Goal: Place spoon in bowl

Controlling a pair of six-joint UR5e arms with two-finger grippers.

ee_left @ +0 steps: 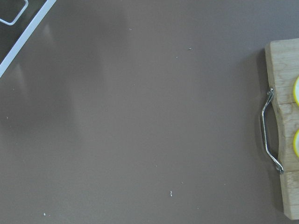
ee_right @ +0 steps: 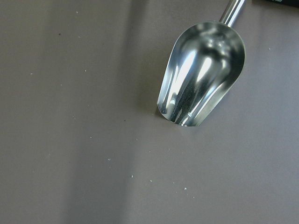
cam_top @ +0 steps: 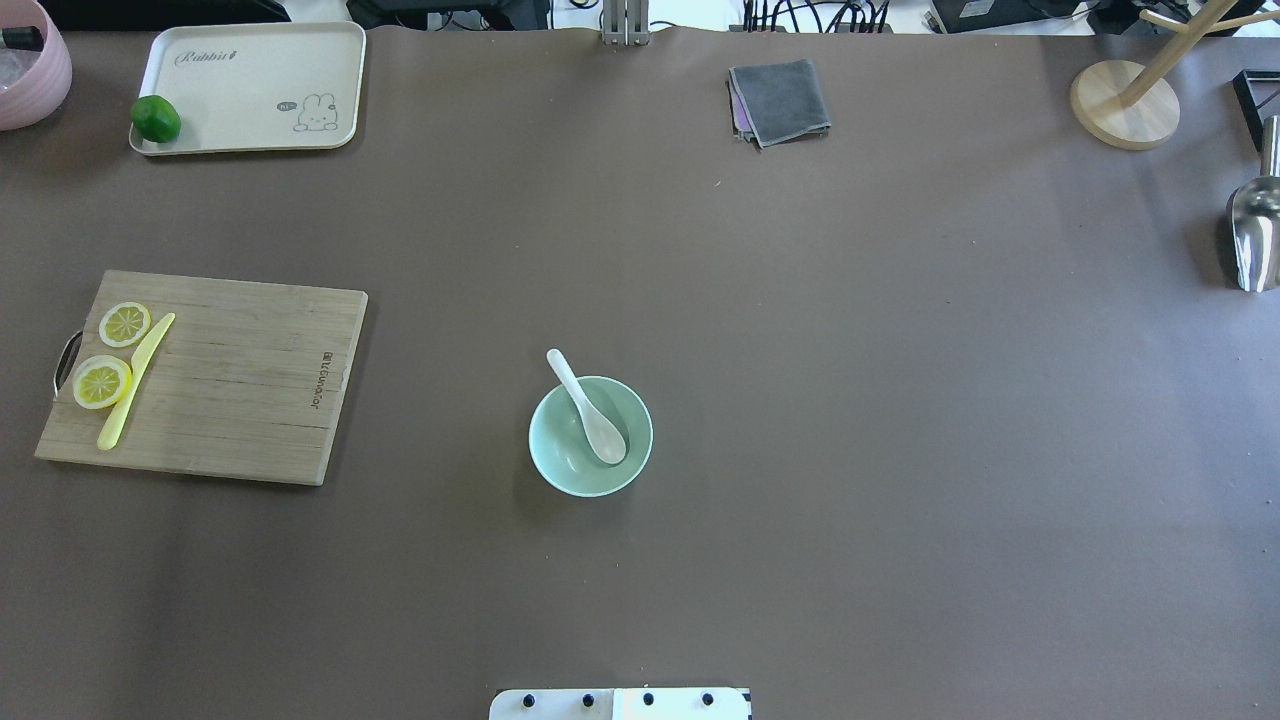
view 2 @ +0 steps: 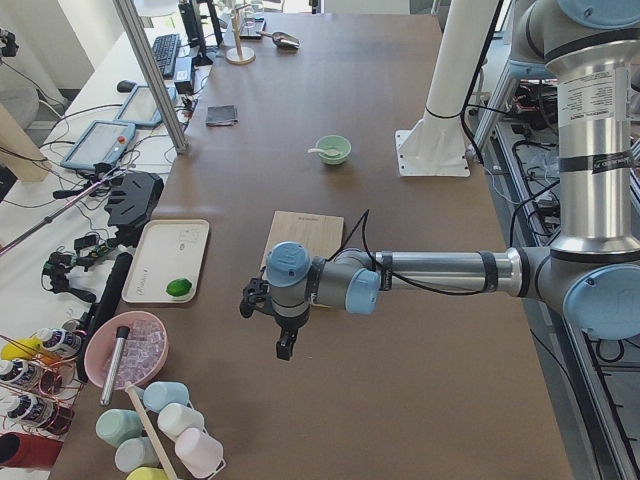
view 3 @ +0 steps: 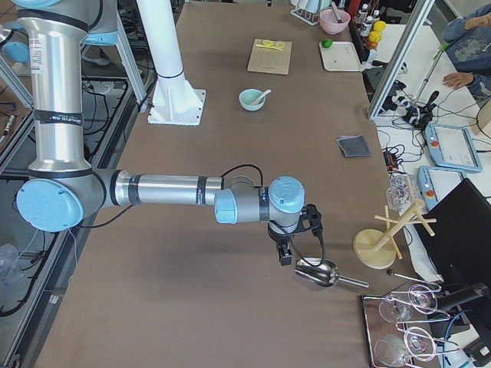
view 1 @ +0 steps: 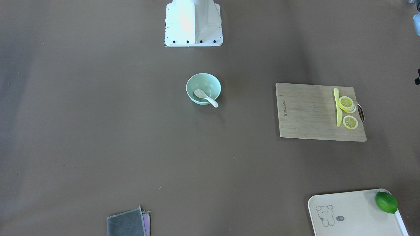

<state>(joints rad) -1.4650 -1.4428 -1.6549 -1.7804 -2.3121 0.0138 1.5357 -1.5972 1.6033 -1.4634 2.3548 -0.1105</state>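
The white spoon [cam_top: 592, 417] lies with its scoop inside the mint-green bowl [cam_top: 562, 466] and its handle leaning over the far rim. Both also show in the front-facing view, spoon [view 1: 205, 97] and bowl [view 1: 208, 82], at the table's middle near the robot's base. My left gripper [view 2: 285, 350] hangs far off at the table's left end, beyond the cutting board. My right gripper [view 3: 285, 257] hangs at the right end, over the metal scoop. Neither touches the spoon or bowl. I cannot tell whether either gripper is open or shut.
A wooden cutting board [cam_top: 240, 385] with lemon slices [cam_top: 102, 381] and a yellow knife [cam_top: 135, 382] lies at the left. A tray [cam_top: 260, 80] holds a lime [cam_top: 156, 118]. A grey cloth [cam_top: 780, 100], a metal scoop [ee_right: 201, 74] and a wooden stand [cam_top: 1125, 105] sit at the far right.
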